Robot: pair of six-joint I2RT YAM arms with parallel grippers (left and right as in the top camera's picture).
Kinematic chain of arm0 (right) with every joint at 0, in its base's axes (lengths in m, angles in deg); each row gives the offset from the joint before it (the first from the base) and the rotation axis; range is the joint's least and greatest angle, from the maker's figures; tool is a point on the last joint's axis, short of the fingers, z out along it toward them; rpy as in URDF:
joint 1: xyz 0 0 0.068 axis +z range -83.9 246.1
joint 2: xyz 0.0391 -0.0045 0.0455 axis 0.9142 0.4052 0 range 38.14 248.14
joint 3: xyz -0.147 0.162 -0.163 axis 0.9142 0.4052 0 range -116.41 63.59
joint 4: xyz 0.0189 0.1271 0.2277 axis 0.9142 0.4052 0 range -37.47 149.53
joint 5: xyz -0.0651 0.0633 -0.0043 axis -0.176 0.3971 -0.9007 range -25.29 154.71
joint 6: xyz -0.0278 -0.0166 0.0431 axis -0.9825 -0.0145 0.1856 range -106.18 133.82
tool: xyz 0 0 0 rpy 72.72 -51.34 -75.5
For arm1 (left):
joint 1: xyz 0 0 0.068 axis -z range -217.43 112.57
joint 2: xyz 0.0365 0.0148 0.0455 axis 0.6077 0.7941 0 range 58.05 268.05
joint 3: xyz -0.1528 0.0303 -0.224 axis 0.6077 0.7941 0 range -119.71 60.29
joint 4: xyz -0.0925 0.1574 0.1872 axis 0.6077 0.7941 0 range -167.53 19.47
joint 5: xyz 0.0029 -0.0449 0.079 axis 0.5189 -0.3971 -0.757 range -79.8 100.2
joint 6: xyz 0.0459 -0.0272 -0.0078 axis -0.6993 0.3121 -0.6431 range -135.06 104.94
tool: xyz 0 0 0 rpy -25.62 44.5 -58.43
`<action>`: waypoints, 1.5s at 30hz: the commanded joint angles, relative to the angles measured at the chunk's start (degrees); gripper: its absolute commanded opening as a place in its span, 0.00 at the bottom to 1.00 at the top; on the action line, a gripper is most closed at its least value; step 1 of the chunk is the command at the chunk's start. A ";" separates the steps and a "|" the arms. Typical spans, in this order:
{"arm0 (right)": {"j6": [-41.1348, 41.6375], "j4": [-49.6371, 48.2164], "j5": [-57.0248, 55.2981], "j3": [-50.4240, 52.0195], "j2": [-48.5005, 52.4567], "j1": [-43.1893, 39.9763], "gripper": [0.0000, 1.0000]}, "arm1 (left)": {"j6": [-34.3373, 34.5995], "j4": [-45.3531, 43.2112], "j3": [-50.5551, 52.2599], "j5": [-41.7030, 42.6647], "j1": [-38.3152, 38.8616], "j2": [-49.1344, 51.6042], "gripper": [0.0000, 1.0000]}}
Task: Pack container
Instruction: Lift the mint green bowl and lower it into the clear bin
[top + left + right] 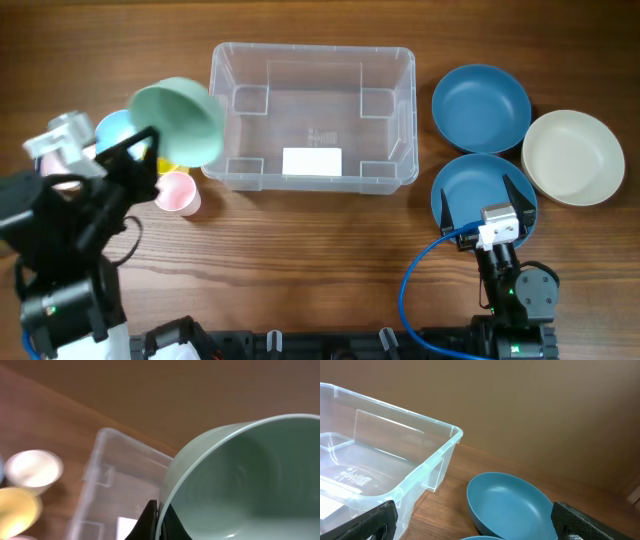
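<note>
I have the left hand [148, 140] raised off the surface [330, 240] at the left, pinching the rim of a green bowl [180, 120]. In the left wrist view the two dark fingers [149, 521] close on either side of that rim, and the bowl is tilted with its opening facing the camera. From overhead, the bowl hangs just beside the bin's [312, 118] left wall and overlaps its rim a little. The bin sits at the middle of the far side of the surface, with nothing in it that I can see and a white label [312, 161] on its bottom. Below the left hand, a light blue cup [113, 130], a yellow cup [166, 166] and a pink cup [178, 192] stand close together near the bin's left front corner. The right hand [478, 197] is spread wide and holds nothing; it hovers over the near blue bowl [470, 185]. A second blue bowl [481, 105] lies beyond it, just beside the bin's right wall, and a cream bowl [573, 157] sits to the right, touching or nearly touching both.
</note>
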 commanded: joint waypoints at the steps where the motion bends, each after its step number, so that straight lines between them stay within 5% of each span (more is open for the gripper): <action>1: -0.50 -0.13 0.96 0.04 0.02 0.28 1.00 | 0.26 -2.34 -0.68 -7.41 8.66 2.56 0.04; 8: -0.48 -0.11 0.96 0.04 0.02 0.28 1.00 | -0.31 -2.75 -3.15 -29.64 24.59 13.60 0.04; 19: -0.48 -0.13 0.96 0.04 0.02 0.28 1.00 | -5.01 1.07 -16.96 -44.59 32.59 37.22 0.04; 29: -0.48 -0.13 0.96 0.04 0.02 0.28 1.00 | -13.49 -2.93 -17.31 -44.83 31.98 49.24 0.04; 45: -0.46 -0.13 0.96 0.04 0.02 0.28 1.00 | -16.94 -11.87 -17.31 -50.03 31.87 58.03 0.04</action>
